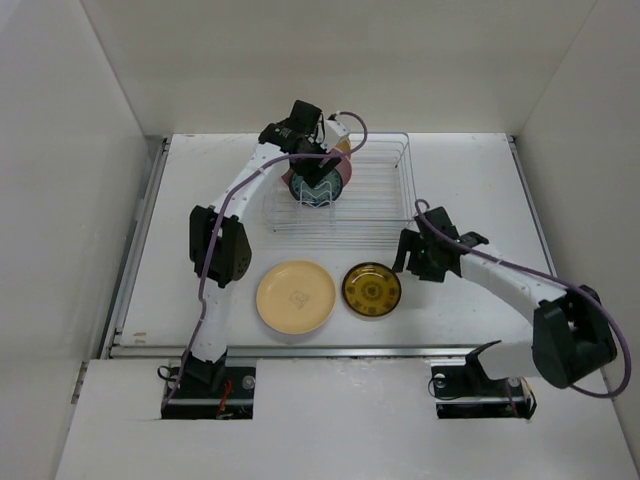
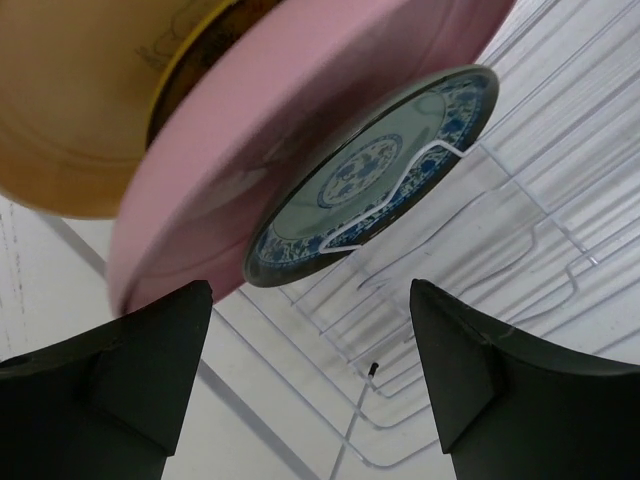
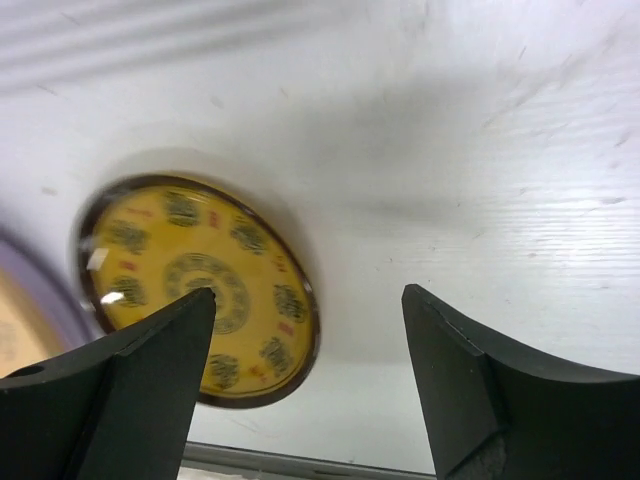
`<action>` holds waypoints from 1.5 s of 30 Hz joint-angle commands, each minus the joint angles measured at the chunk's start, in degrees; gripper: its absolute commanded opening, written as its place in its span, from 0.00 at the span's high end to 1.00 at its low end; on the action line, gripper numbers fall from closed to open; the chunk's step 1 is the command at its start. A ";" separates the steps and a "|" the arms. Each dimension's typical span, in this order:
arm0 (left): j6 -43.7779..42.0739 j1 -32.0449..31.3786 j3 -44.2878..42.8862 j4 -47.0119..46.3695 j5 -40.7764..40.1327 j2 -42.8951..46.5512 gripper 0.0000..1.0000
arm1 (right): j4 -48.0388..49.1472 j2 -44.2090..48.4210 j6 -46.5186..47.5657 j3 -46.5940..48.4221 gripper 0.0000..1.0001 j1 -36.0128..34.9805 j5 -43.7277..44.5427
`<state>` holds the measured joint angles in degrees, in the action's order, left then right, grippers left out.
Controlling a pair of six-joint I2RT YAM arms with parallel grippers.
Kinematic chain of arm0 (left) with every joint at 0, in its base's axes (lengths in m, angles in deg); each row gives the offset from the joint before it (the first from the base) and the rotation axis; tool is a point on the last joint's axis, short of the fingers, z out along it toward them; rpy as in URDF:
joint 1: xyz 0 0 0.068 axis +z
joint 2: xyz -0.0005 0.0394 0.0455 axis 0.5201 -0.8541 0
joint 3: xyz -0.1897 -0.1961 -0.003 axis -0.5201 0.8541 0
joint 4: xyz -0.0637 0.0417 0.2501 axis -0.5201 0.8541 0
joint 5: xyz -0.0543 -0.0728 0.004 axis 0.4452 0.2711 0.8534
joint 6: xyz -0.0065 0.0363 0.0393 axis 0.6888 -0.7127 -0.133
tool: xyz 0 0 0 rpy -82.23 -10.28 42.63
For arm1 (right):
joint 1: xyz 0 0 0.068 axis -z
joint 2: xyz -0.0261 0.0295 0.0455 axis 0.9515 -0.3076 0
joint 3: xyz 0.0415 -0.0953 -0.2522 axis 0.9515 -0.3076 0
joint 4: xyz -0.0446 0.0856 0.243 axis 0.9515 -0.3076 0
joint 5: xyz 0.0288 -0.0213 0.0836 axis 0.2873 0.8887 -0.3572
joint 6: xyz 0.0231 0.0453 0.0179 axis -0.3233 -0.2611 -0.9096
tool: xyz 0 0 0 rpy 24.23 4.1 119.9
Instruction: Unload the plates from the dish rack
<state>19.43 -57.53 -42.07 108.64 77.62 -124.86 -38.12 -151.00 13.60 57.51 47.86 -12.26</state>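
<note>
left gripper (image 2: 310, 300): wide, empty, at teal plate (image 2: 370, 175)
right gripper (image 3: 308, 300): wide, empty, just right of amber plate (image 3: 200, 285)
rack (image 1: 380, 190): teal plate, pink plate (image 2: 300, 110) at 9 o'clock end
cream plate (image 1: 296, 296): 9 o'clock of amber plate

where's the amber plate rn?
Top view: the amber plate lies flat on the table, in front of the dish rack, between the cream plate and the right claw.
</note>
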 commanded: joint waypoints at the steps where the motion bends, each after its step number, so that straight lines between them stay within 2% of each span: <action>1: -0.43 -0.17 -2.70 -4.45 -4.06 1.95 0.22 | -3.33 7.14 0.35 6.59 0.19 0.06 7.02; 5: -0.43 -0.17 -2.08 -5.07 -5.20 -0.51 0.21 | -3.85 10.23 0.88 10.64 0.18 0.06 8.43; 10: -0.43 -0.17 -3.13 -5.07 -5.91 -4.55 0.24 | -4.39 8.83 3.16 14.68 0.18 0.06 8.53; 13: 0.97 0.35 -3.13 -6.21 -5.39 -5.09 0.24 | -4.39 8.83 3.69 14.69 0.18 0.06 7.99; 17: 0.97 0.36 1.08 -10.25 -3.98 -3.77 0.27 | 0.34 12.51 5.17 13.11 0.18 0.06 4.50; 21: 1.59 0.36 1.08 -10.79 -2.84 -3.77 0.48 | 2.99 13.84 6.68 13.11 0.18 0.06 3.07; 22: 2.37 0.88 1.08 -10.79 -2.83 -3.77 0.64 | 3.00 13.84 7.37 13.71 0.18 0.06 3.07; 26: 2.91 0.88 1.61 -9.65 -2.31 -3.77 0.87 | 3.61 11.91 9.40 16.35 0.18 0.06 2.45; 28: 3.52 0.88 1.61 -9.65 -3.10 -3.77 0.86 | 4.13 11.21 10.27 18.10 0.18 0.06 3.06; 29: 4.22 1.49 1.61 -9.65 -3.97 -3.77 0.80 | 5.10 10.50 11.67 18.64 0.18 0.06 3.07; 30: 4.23 1.50 2.22 -9.65 -3.98 -3.07 0.61 | 5.63 10.50 12.38 19.34 0.18 0.06 4.20; 32: 4.75 2.02 5.11 -11.30 -4.50 -0.70 0.50 | 6.16 7.44 13.70 22.23 0.18 0.06 9.03; 33: 4.75 2.03 6.43 -12.36 -5.29 0.27 0.47 | 6.16 6.29 13.71 23.38 0.15 0.06 11.40; 38: 6.15 2.55 7.32 -12.98 -7.48 2.20 0.38 | 1.35 -4.16 12.05 35.83 0.15 3.56 23.79; 42: 7.56 3.61 7.85 -12.98 -6.35 1.69 0.30 | -2.80 -13.47 9.67 43.06 0.15 7.26 24.34; 45: 7.57 4.13 6.37 -11.23 -3.72 -1.38 0.26 | -1.76 -17.00 9.67 44.83 0.15 8.75 22.69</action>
<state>25.90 -54.43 -34.64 98.34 71.80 -127.22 -38.10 -166.03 24.20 99.19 55.47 8.75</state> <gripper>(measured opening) 0.729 0.844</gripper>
